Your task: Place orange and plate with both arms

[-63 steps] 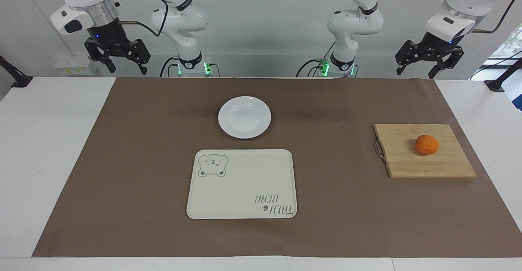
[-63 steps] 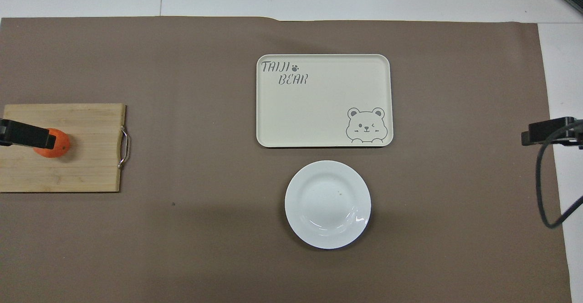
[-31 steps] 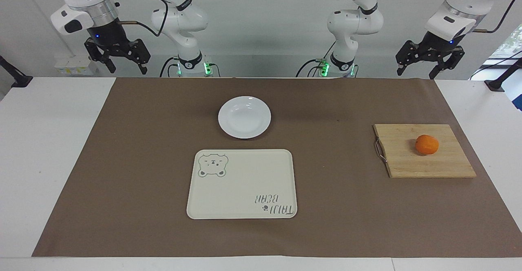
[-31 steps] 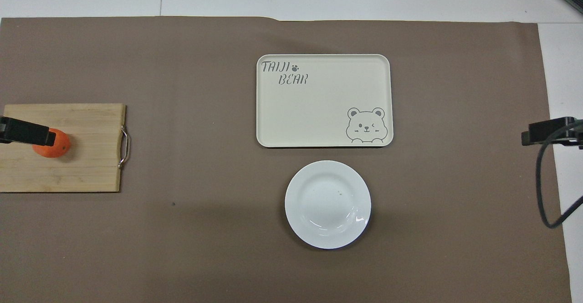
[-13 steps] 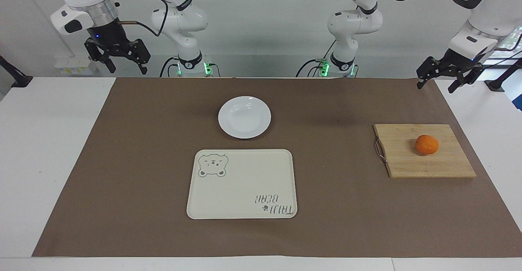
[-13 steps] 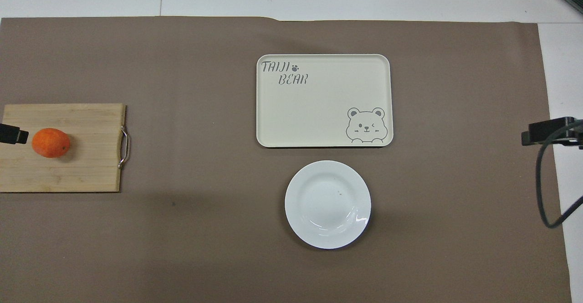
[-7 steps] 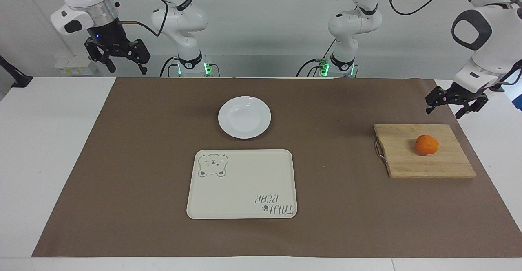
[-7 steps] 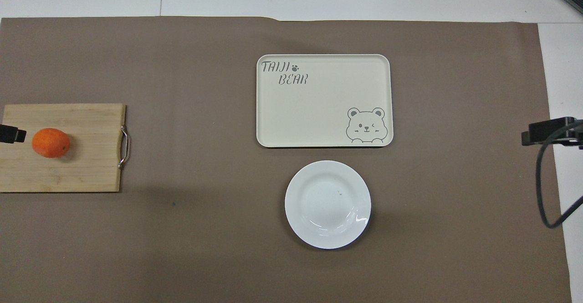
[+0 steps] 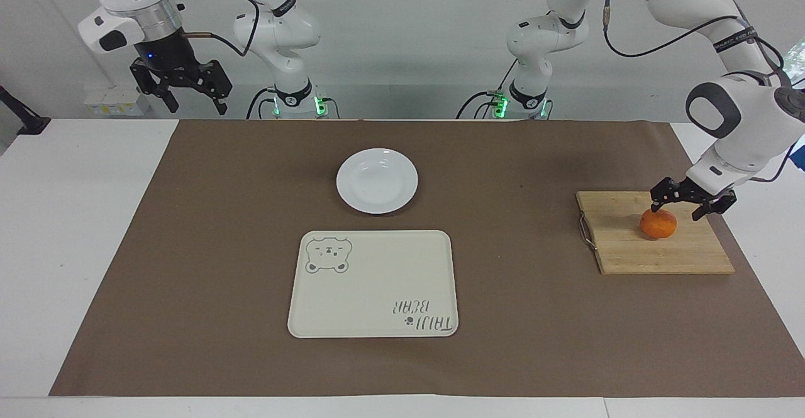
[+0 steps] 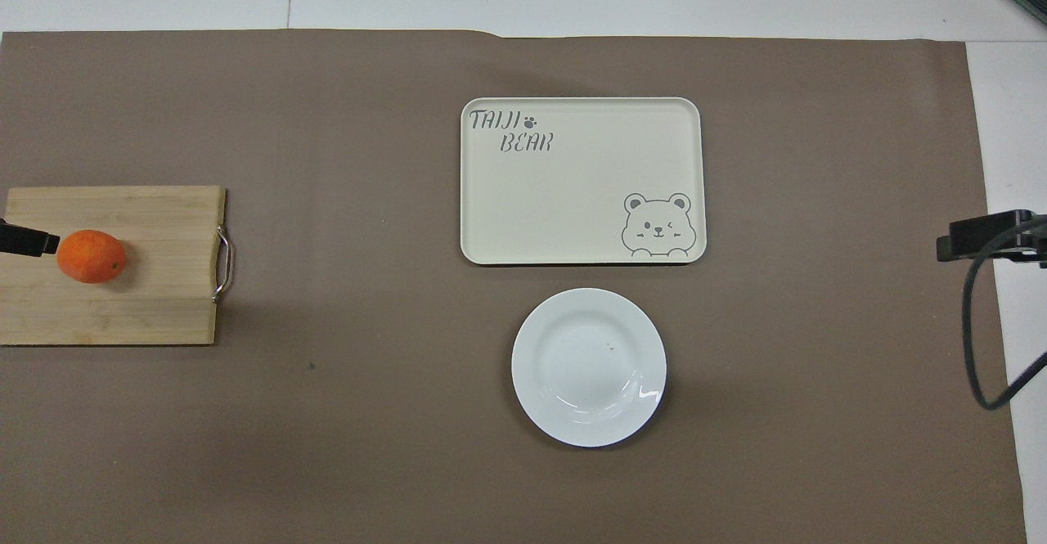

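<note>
Two arms show in the facing view. The orange (image 9: 658, 224) is small, round and bright with a matte skin, and it sits on a pale wooden cutting board (image 9: 654, 254) with a wire handle, at the left arm's end of the table. The left gripper (image 9: 675, 209) hangs low just over the orange, its fingers spread apart to either side of the fruit's top, one tip toward the middle of the table and the other toward the table's end. Whether the tips touch the skin cannot be told; the fruit rests on the board and is not gripped. The plate (image 9: 377, 180) is round, glossy and plain white with a shallow rim, lying on the brown mat (image 9: 207, 267) near the middle of the table, nearer to the robots than the cream tray (image 9: 373, 283) with its bear drawing and lettering. The right gripper (image 9: 188, 95) waits high by the right arm's end of the table, at the robots' edge, fingers apart and empty, well apart from the plate.

In the overhead view the orange (image 10: 91, 256) lies on the cutting board (image 10: 147, 307), away from the handle. Only a dark tip of the left gripper (image 10: 29, 241) shows at the picture's edge, just beside the fruit. The plate (image 10: 589, 366) sits just beside the tray (image 10: 581, 184), on the robots' side of it, not touching. A dark piece of the right gripper (image 10: 981, 236) shows at the edge over the mat's end, well apart from the plate.
</note>
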Available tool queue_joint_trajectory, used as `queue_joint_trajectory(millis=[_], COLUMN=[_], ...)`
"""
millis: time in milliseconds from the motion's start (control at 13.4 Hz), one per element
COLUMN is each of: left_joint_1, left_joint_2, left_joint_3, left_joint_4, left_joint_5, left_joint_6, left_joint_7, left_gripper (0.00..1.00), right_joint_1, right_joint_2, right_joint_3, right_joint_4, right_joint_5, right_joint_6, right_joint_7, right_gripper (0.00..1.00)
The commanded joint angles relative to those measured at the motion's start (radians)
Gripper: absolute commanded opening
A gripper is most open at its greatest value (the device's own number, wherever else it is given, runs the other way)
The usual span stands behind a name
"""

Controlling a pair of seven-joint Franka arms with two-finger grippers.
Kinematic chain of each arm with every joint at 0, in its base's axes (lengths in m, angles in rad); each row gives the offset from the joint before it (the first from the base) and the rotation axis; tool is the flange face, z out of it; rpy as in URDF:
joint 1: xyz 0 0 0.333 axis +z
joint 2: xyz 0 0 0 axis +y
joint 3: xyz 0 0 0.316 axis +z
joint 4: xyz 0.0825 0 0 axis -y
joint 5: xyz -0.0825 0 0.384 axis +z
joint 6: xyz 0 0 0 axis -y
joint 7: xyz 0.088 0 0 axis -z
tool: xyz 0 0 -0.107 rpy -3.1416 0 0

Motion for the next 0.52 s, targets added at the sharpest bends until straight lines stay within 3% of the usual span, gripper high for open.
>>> queue_joint_trajectory(millis=[0, 448], left_joint_1=[0.029, 0.034], left_joint_2=[0.02, 0.028], left_joint_3=[-0.008, -0.008], left_joint_4=[-0.045, -0.1], left_joint_5=[-0.017, -0.017], left_joint_6=[0.082, 0.129], left_joint_7=[0.053, 0.064], left_gripper=[1.0, 0.97], right_joint_1=[-0.002, -0.002], right_joint_2=[-0.019, -0.02], right_joint_3=[0.003, 0.003], right_joint_4=[-0.019, -0.019], right_joint_5=[-0.012, -0.012], right_joint_6=[-0.008, -0.008], right_joint_7=[0.016, 0.016], right_gripper=[1.0, 1.0])
